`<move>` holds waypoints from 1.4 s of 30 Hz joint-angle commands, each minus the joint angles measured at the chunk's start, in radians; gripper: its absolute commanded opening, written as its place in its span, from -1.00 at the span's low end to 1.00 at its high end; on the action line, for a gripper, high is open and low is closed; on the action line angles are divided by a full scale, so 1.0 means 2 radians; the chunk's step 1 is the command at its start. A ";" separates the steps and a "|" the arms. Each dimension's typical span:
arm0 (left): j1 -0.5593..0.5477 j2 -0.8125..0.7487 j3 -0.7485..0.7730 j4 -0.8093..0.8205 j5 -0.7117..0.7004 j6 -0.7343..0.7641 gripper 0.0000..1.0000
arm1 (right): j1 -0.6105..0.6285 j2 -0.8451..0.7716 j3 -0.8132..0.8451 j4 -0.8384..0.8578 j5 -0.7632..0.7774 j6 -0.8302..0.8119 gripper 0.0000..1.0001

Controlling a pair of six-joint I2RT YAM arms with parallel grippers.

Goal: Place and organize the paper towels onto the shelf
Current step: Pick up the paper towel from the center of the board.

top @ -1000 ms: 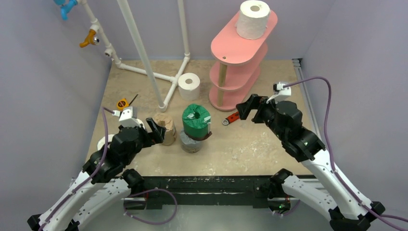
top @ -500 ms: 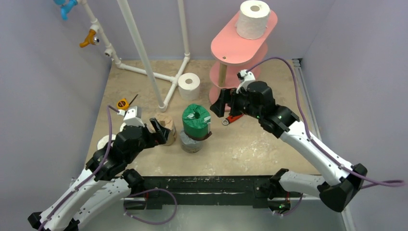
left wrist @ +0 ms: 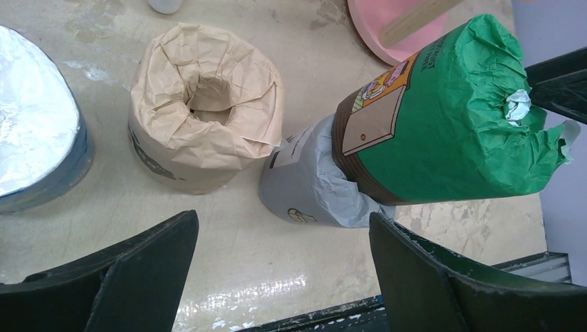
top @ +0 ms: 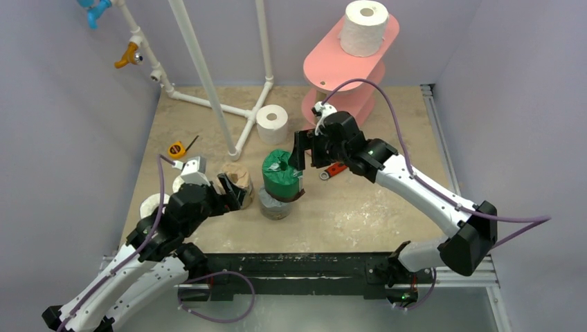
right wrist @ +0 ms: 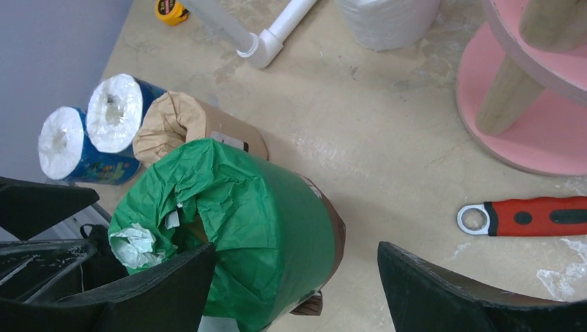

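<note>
Step in hand, as a judgement: right gripper [top: 306,155] is going for the green-wrapped roll [top: 282,173], which is stacked on the grey roll [top: 275,205]. It should centre the jaws on the green roll's sides, squeeze lightly and lift straight up so the grey roll doesn't topple. Right jaws are wide apart at the green roll's far-right edge, gripping nothing. Left gripper [left wrist: 282,232] is also wide and empty, left of the green roll by the tan roll [left wrist: 204,104]. The shelf [top: 332,69] is beyond the green roll, with a white roll [top: 365,28] on top.

— What enclosed it?
— Plain lavender walls [top: 62,173] on three sides, evenly lit.
— And underfoot?
— A mottled beige tabletop [top: 346,214], scuffed white in patches; a white pipe frame [top: 204,76] stood at the back.
</note>
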 commanded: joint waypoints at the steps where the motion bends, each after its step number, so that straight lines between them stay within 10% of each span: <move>1: -0.002 0.008 -0.003 0.035 0.011 0.007 0.85 | 0.006 0.004 0.037 0.003 -0.001 -0.008 0.74; 42: -0.002 -0.002 -0.033 0.046 0.013 0.006 0.86 | 0.049 0.041 0.023 -0.008 0.034 -0.015 0.38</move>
